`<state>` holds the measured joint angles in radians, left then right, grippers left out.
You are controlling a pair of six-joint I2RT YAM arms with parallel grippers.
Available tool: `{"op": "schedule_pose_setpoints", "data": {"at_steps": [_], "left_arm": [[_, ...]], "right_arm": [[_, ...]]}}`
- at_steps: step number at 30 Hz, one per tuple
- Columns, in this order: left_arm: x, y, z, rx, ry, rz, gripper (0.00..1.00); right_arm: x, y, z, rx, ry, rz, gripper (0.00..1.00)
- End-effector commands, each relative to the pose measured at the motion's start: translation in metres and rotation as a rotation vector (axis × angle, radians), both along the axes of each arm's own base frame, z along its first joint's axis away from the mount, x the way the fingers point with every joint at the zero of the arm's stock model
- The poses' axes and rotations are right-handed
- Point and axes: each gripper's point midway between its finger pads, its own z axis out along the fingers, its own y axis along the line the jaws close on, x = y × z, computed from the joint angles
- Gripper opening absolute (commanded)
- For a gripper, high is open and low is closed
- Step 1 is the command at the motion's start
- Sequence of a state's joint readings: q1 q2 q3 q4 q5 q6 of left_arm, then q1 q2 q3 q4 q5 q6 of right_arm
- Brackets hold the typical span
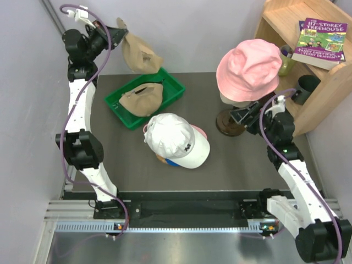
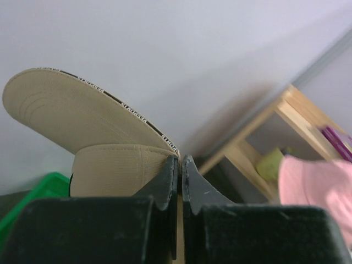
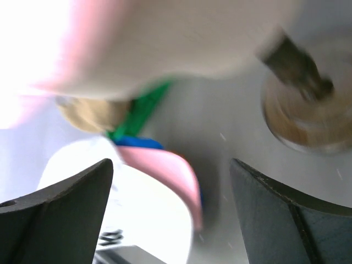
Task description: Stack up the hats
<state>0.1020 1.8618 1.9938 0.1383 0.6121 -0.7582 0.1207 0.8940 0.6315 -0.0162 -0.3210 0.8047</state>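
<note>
While the tan cap [image 1: 140, 52] hung in the air above the far edge of the green tray [image 1: 116, 107], the left gripper [image 2: 180, 165] had it pinched at the place where the peak meets the crown, with the jaws closed almost fully on the thin fabric. A second tan cap [image 1: 142, 99] lay inside the tray, just below the raised one. On the near side of the tray, a little to its right, stood the pile: a white cap [image 1: 175, 140] on top, with a pink cap [image 1: 201, 132] and a blue cap [image 1: 172, 163] showing from under it. Further right of the tray, a pink hat [image 1: 248, 69] sat on a stand [image 1: 228, 124]. The right gripper [image 3: 170, 170] hovered just under that hat, well above the base of the stand, its jaws spread wide and nothing between them (its own camera was blurred, but the gap was plain).

I judged the step in hand to be the carrying of the tan cap to the pile. The next move called for the left arm to bring the cap from over the tray to a place above the white cap. It should then lower the cap crown up, so that the crowns nest and the peaks agree, and only then let go.
</note>
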Motion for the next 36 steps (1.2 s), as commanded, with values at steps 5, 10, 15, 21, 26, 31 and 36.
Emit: {"op": "schedule_pose_setpoints", "data": {"at_steps": [5, 10, 15, 21, 26, 31, 36], "left_arm": [[-0.151, -0.086, 0.067, 0.216, -0.177, -0.389, 0.00], [-0.211, -0.121, 0.057, 0.293, -0.167, -0.490, 0.00], [-0.254, -0.155, 0.023, 0.387, -0.067, -0.555, 0.00], [-0.306, -0.179, -0.018, 0.509, 0.020, -0.592, 0.00], [-0.346, -0.199, -0.038, 0.576, 0.043, -0.661, 0.00], [-0.379, -0.222, -0.058, 0.714, 0.029, -0.748, 0.00], [-0.384, -0.226, -0.075, 0.904, -0.019, -0.708, 0.00]], "right_arm": [[-0.029, 0.001, 0.163, 0.165, -0.378, -0.022, 0.86], [-0.053, 0.027, 0.221, 0.360, -0.435, 0.065, 0.86], [-0.084, 0.076, 0.261, 0.550, -0.412, 0.224, 0.87], [-0.110, 0.109, 0.285, 0.767, -0.338, 0.373, 0.88], [-0.113, 0.124, 0.261, 0.855, -0.112, 0.409, 0.90], [-0.120, 0.125, 0.221, 0.843, 0.068, 0.387, 0.90], [-0.120, 0.099, 0.172, 0.676, 0.160, 0.204, 0.90]]}}
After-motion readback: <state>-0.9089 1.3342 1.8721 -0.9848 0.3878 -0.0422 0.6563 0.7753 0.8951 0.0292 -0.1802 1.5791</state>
